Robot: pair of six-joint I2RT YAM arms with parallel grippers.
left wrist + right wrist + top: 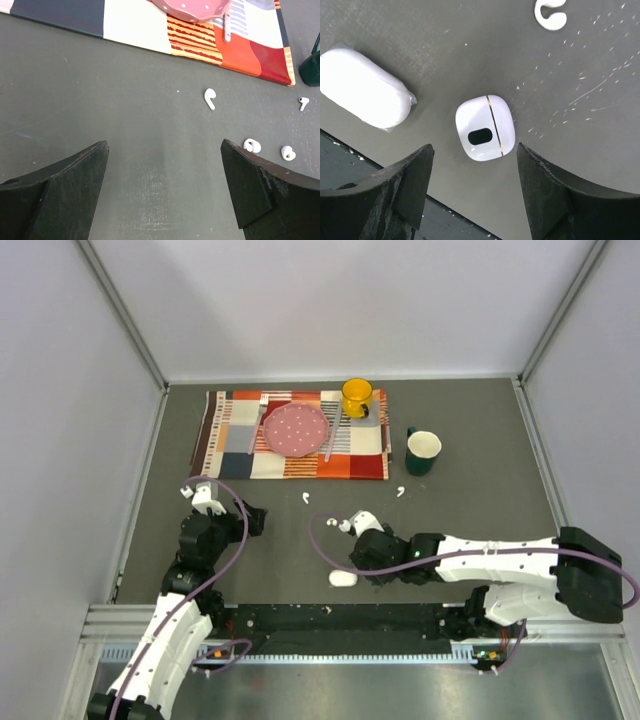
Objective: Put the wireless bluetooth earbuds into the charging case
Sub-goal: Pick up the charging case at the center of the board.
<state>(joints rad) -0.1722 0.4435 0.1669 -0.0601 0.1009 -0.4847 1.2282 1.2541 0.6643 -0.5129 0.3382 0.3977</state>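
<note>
A closed white charging case (485, 127) with a gold seam and a black oval mark lies flat on the dark table. My right gripper (474, 147) hangs open over it, its black fingertips flanking the case's near end without touching. In the top view the arm hides this case. Several tiny white earbuds lie loose on the table: one (210, 98) (304, 496) below the placemat, one (303, 103) (400, 492) near the green mug, and two (252, 145) (288, 153) close together. My left gripper (164, 142) (203, 490) is open and empty over bare table, left of the earbuds.
A second, oblong white case (365, 95) (343, 578) in clear wrap lies left of the charging case, near the table's front edge (395, 200). At the back a checked placemat (230, 440) carries a pink plate (296, 429) and a yellow mug (357, 397). A green mug (423, 451) stands to its right.
</note>
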